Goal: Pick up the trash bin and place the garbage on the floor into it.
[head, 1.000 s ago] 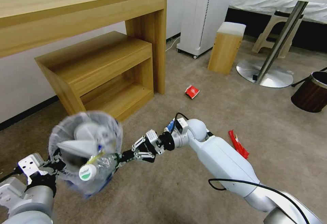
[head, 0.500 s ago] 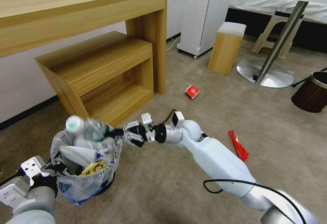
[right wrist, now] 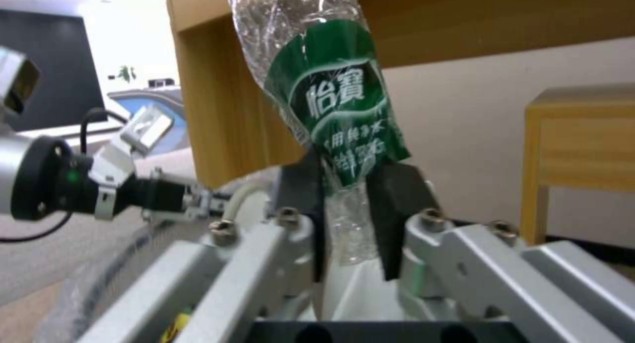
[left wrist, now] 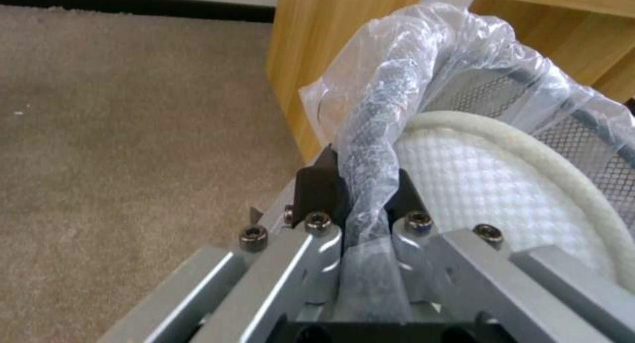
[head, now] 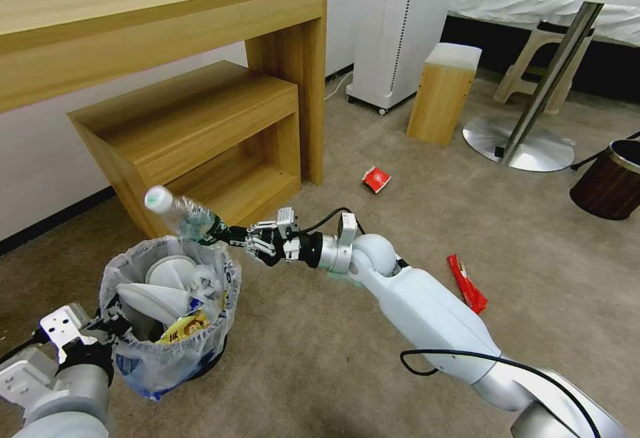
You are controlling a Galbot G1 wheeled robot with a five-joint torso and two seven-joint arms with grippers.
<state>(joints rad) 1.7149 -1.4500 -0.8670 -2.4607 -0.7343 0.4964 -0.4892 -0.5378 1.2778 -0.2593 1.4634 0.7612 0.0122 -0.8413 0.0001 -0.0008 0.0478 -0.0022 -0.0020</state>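
We see that the trash bin [head: 167, 315] now stands upright and low, close to the floor [head: 320, 365], while one second ago it was tipped toward the camera with its mouth facing us. The left pincer [left wrist: 360, 194] is clamped on the bin's rim, with the crinkly liner bag squeezed between its fingers. Inside the bin lie a white slipper [left wrist: 503, 184] and a yellow wrapper [head: 180, 328].

The green-labelled bottle [head: 183, 215] has also moved: earlier it was pressed low against the bin's mouth, and now it is lifted above the far rim, tilted, with its white cap pointing up and away. The right pincer [right wrist: 350, 204] is loosening its hold around the lower, crushed part of its body, just under the label.

We judge that the first try to put the bottle in did not succeed and that the bottle is now better placed for a drop into the opening. The bin looks rather full already, so the bottle may rest on top.

A red paper cup [head: 376, 179] and a red wrapper [head: 467, 283] are still on the carpet, well apart from the bin.
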